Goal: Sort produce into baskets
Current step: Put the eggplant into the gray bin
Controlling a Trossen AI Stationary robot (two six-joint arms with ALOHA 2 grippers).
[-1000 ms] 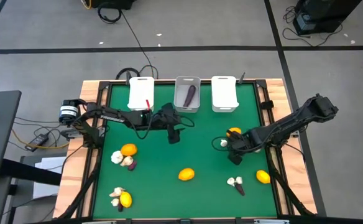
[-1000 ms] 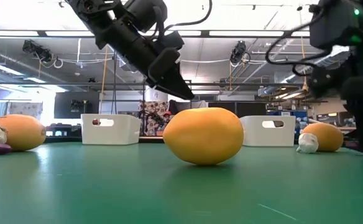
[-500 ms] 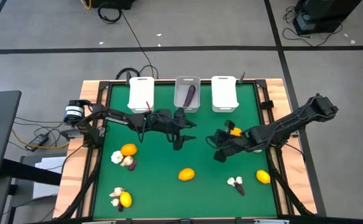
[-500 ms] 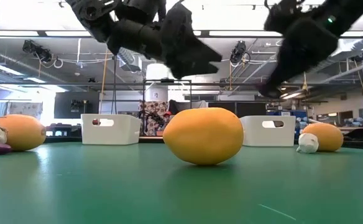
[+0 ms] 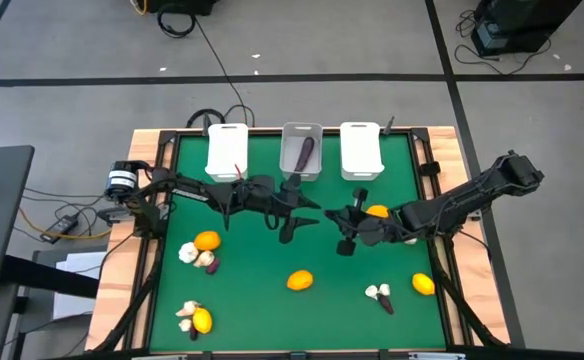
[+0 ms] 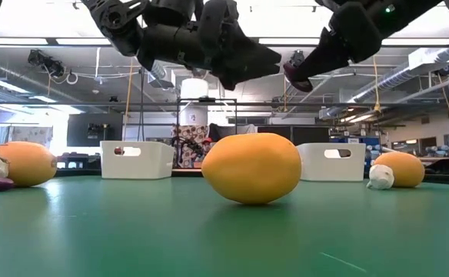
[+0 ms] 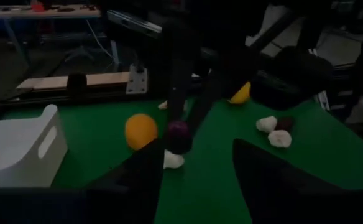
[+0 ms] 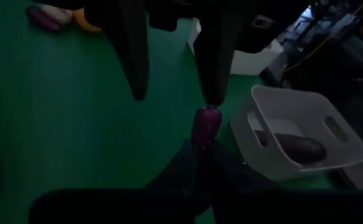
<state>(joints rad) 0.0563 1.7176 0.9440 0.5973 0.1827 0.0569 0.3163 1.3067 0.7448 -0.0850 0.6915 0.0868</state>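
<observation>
Green table (image 5: pixel 262 300), three baskets along the far edge. Right gripper (image 5: pixel 338 220) clamped on an eggplant (image 8: pixel 205 126) mid-table. Left gripper (image 5: pixel 297 212) faces it, fingers apart, empty.

The tabletop (image 5: pixel 262 290) has a matt green cover that looks like felt or a soft mat, and its border (image 5: pixel 142 270) is pale bare wood. The two white baskets (image 5: pixel 226 149) look like smooth opaque plastic with a slight shine; the grey basket (image 5: pixel 301 150) between them is half-clear plastic. The lemon (image 6: pixel 251 167) has a finely dimpled, dull yellow skin. The eggplant (image 8: pixel 205 124) has a smooth, glossy purple skin. The garlic (image 5: pixel 186 253) looks dry and papery. Both arms (image 5: pixel 452 205) are matt black.
</observation>
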